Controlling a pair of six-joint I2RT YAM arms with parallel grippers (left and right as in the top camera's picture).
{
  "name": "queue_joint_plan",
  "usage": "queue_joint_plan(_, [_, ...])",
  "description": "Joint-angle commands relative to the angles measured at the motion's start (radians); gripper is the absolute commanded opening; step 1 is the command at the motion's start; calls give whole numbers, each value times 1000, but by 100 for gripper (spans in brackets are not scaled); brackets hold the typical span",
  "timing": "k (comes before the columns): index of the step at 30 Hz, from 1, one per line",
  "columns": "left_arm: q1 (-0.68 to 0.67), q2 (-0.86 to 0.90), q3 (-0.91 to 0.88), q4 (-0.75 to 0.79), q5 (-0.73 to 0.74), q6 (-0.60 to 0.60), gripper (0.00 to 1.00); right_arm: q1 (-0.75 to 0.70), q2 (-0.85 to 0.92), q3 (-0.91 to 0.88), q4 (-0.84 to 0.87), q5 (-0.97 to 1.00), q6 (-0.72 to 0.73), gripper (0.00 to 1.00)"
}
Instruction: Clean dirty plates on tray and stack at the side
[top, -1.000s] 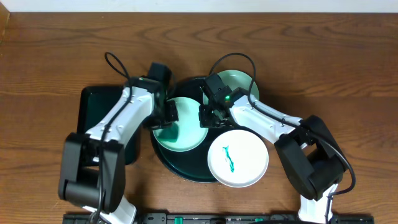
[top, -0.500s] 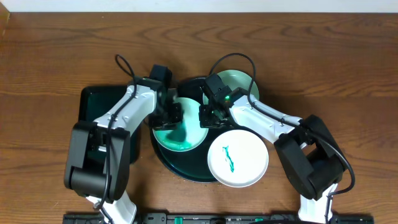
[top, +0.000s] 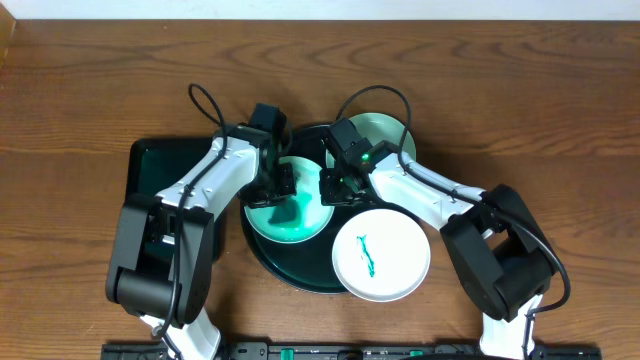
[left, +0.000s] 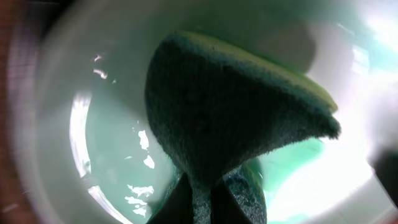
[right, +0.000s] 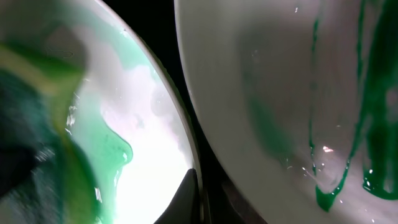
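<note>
The round black tray (top: 298, 266) holds three white plates. The left plate (top: 290, 222) is smeared green; it also shows in the left wrist view (left: 93, 137) and the right wrist view (right: 149, 149). My left gripper (top: 283, 182) is shut on a green sponge cloth (left: 236, 118) and presses it on that plate. My right gripper (top: 335, 186) is shut on the same plate's right rim (right: 193, 186). A front plate (top: 382, 253) carries a teal scribble and overhangs the tray's rim; it also fills the right of the right wrist view (right: 280, 93). A back plate (top: 385, 135) looks pale green.
A smaller rectangular black tray (top: 150, 165) lies on the wooden table left of the round tray, partly under my left arm. Both arms cross above the round tray's back half. Cables loop behind each wrist.
My left gripper has slid to the right across the left plate with the sponge cloth, and the green smear has spread. The right arm has stayed in place.
</note>
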Motion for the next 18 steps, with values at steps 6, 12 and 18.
queue_joint_plan(6, [32, 26, -6, -49, -299, -106, 7, -2, 18, 19, -10, -24, -7, 1])
queue_joint_plan(12, [36, -12, 91, -46, 97, 184, 7, -2, 18, 19, -9, -51, -8, 1])
queue_joint_plan(18, [110, -121, 227, -138, 205, 232, 7, -2, 18, 19, -10, -95, -39, 1])
